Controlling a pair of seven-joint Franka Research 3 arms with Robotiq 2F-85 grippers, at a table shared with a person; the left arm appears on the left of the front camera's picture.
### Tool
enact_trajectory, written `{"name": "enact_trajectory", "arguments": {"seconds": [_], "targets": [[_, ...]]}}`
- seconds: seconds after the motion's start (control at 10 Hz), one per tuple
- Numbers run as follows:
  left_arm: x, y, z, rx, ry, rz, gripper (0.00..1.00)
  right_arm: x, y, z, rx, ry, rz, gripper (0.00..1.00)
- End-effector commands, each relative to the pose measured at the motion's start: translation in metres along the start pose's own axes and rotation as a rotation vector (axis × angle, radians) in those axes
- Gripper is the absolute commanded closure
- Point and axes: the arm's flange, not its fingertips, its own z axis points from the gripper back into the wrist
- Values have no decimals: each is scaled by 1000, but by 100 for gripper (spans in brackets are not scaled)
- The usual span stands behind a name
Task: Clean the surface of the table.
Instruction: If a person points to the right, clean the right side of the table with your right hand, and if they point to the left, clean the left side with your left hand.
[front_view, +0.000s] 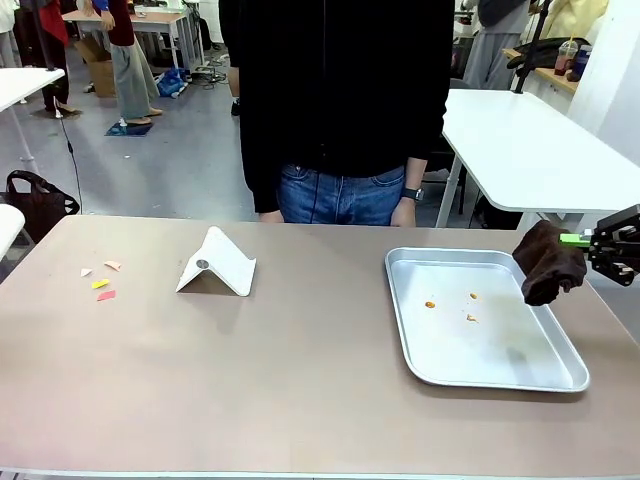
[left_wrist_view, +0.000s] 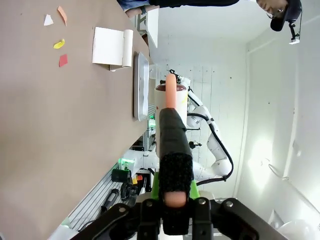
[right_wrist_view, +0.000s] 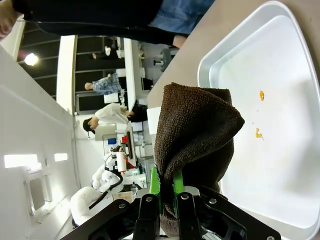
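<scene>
The tan-brown table (front_view: 300, 380) carries several small paper scraps (front_view: 100, 283) near its left end. In the left wrist view the table (left_wrist_view: 50, 140) stands sideways, with the scraps (left_wrist_view: 59, 45) at the top. My right gripper (front_view: 592, 240) hovers beside the table's right edge, shut on a dark brown cloth (front_view: 548, 262) that hangs over the tray's right rim. In the right wrist view that gripper (right_wrist_view: 166, 187) pinches the cloth (right_wrist_view: 195, 130) between its green pads. My left gripper (left_wrist_view: 175, 200) is shut on a black-sleeved stick with peach-coloured ends (left_wrist_view: 172, 135), held off the table's side.
A shallow metal tray (front_view: 500, 345) with a few orange crumbs (front_view: 430, 304) lies at the right. A white folded card (front_view: 215, 265) stands left of centre. A person in black top and jeans (front_view: 340, 190) stands at the far edge. A white table (front_view: 520, 140) is behind right.
</scene>
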Motion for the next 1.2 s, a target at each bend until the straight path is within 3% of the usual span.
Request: {"name": "enact_trajectory", "arguments": {"seconds": [0.0,1.1], "targets": [[-2,-3,-1,-9,-4,-18,93,1,3,0,19,-15,-22,100],[-2,-3,-1,-9,-4,-18,93,1,3,0,19,-15,-22,100]]}}
